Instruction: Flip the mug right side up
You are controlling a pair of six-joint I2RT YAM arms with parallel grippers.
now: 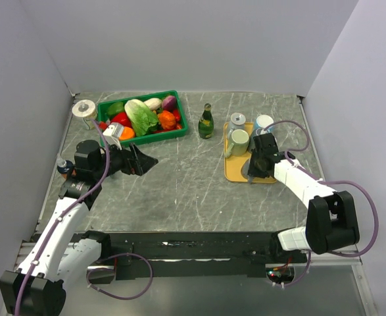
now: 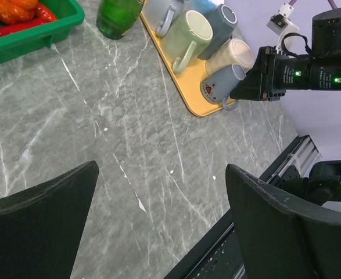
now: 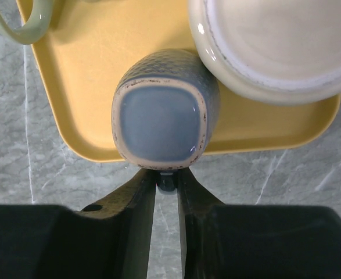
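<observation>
A blue-grey mug (image 3: 161, 110) stands upside down at the near edge of the yellow tray (image 3: 89, 87), its squarish base facing my right wrist camera. Its dark handle (image 3: 167, 183) sticks out over the tray edge toward me. My right gripper (image 3: 167, 177) is shut on that handle, one finger pressed to each side. From the left wrist view the mug (image 2: 219, 84) shows with the right gripper against it. In the top view the right gripper (image 1: 258, 168) covers most of the mug. My left gripper (image 2: 161, 168) hangs open over bare table, far to the left (image 1: 146, 161).
A cream mug (image 3: 280, 46) sits right beside the held mug on the tray. A pale green mug (image 1: 239, 140) and three more mugs crowd the tray's far end. A green bottle (image 1: 206, 122) and a green crate of vegetables (image 1: 143, 115) stand at the back.
</observation>
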